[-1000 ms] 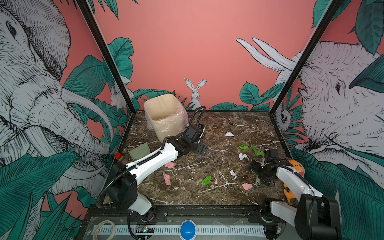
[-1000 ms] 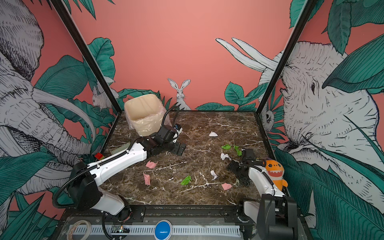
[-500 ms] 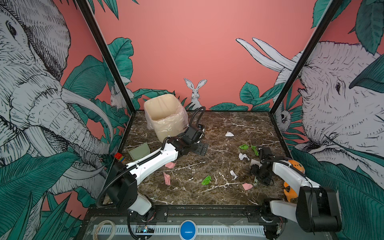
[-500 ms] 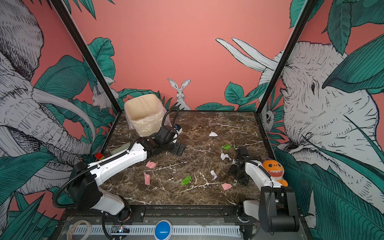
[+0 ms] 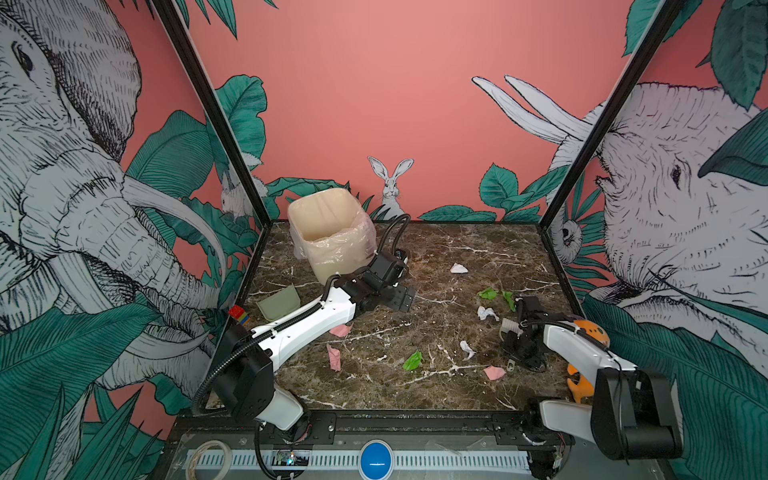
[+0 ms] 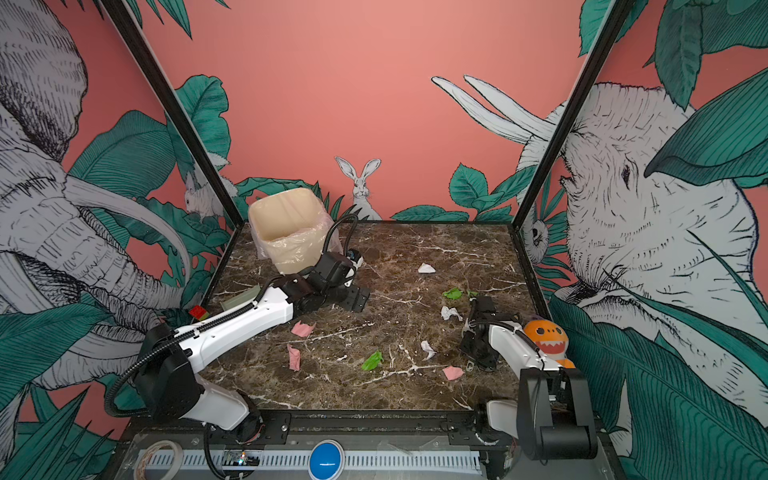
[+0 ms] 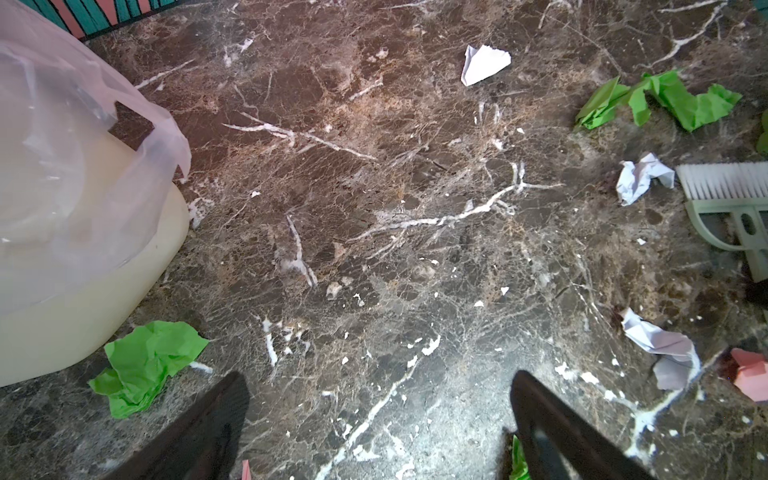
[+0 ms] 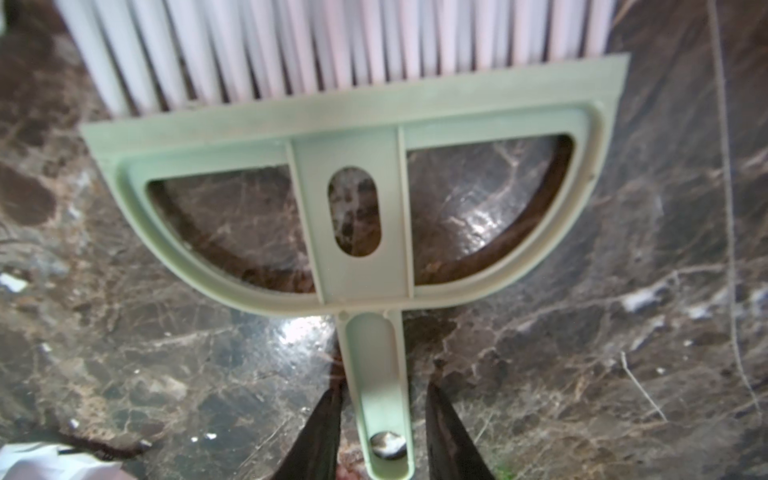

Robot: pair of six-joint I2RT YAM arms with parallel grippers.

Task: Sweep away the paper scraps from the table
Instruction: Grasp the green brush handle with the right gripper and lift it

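Observation:
Several paper scraps in green (image 5: pixel 412 360), pink (image 5: pixel 494 372) and white (image 5: pixel 487 313) lie scattered on the table (image 5: pixel 457 395). A pale green brush (image 8: pixel 353 216) with white bristles lies flat at the right, beside a white scrap (image 7: pixel 642 176). My right gripper (image 8: pixel 384 390) is low over the brush (image 5: pixel 508 325), and its jaws are closing in on the thin handle from both sides. In both top views it shows as a dark mass (image 6: pixel 478 359). My left gripper (image 7: pixel 378 382) hangs open over bare marble near the middle (image 5: pixel 401 299), holding nothing.
A cream bin (image 5: pixel 332 237) with a plastic liner stands at the back left. Against the left edge leans a pale green dustpan (image 5: pixel 279 302), with a small red block (image 5: pixel 237 311) beside it. An orange plush toy (image 6: pixel 546 334) sits at the right edge behind my right arm.
My right gripper has swung in over the brush handle and its jaws have narrowed from wide open to about a third open, still closing around it. The left arm has not moved.

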